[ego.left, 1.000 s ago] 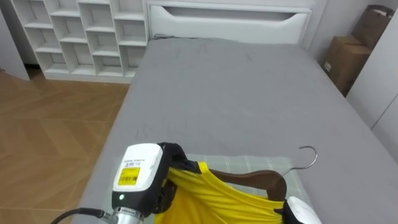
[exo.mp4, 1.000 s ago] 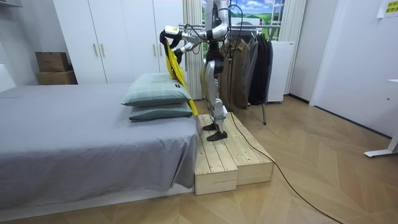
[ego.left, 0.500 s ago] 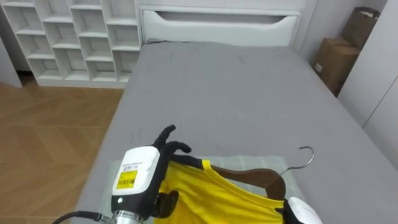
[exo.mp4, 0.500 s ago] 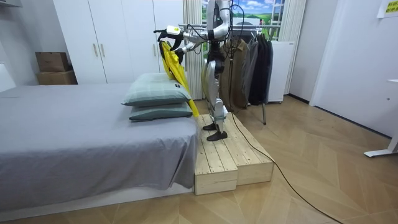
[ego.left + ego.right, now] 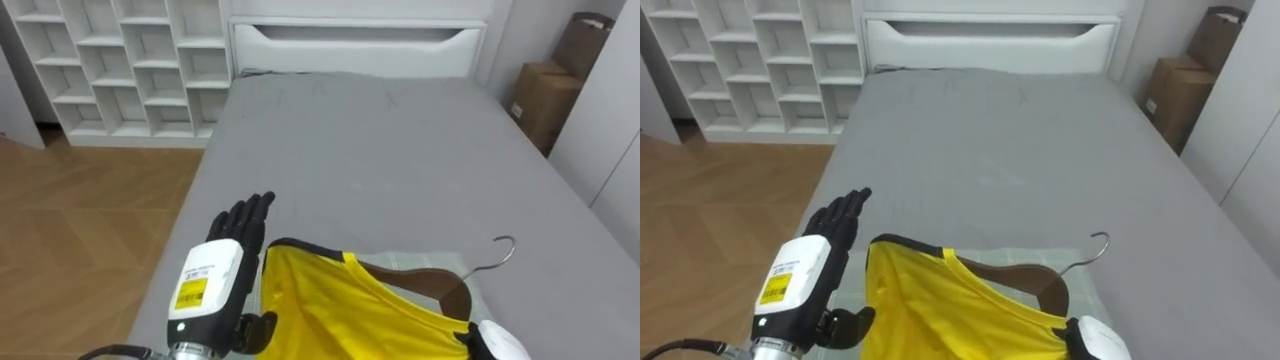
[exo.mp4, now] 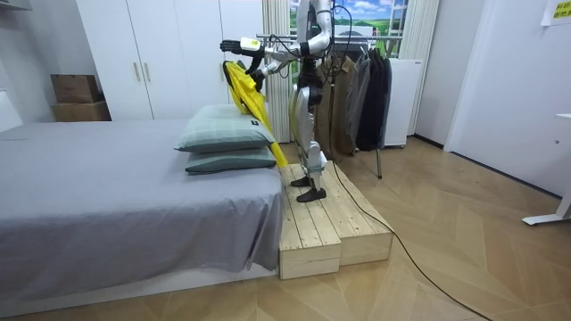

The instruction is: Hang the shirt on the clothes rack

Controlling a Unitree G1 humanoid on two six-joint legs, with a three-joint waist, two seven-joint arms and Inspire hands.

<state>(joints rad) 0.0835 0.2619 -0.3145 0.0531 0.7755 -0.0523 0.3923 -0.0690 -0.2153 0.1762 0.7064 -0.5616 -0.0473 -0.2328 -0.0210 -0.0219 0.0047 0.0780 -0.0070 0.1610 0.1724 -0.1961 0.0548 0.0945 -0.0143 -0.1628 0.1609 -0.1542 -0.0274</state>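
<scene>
A yellow garment [image 5: 340, 315] with a dark band along its shoulder hangs on a brown wooden hanger [image 5: 440, 283], whose metal hook [image 5: 503, 245] points right. My left hand [image 5: 240, 225] is beside the garment's left shoulder, fingers straight and spread, apart from the cloth. At the bottom right, the white back of my right hand [image 5: 495, 345] shows below the hanger, its fingers hidden under the cloth. In the room view I stand on a wooden platform [image 6: 330, 223] at the bed's pillow end, and the garment [image 6: 248, 94] dangles before me over the pillows.
The grey bed [image 5: 400, 150] stretches ahead to a white board [image 5: 360, 40]. A white cubby shelf [image 5: 120, 60] stands at the back left and cardboard boxes [image 5: 545, 90] at the right. Two green pillows [image 6: 223, 134] lie below. A rack of dark clothes [image 6: 357, 89] is behind me.
My left hand was curled on the garment's left shoulder. It has let go, straightened its fingers and drawn a little to the left. The garment stays on the hanger.
</scene>
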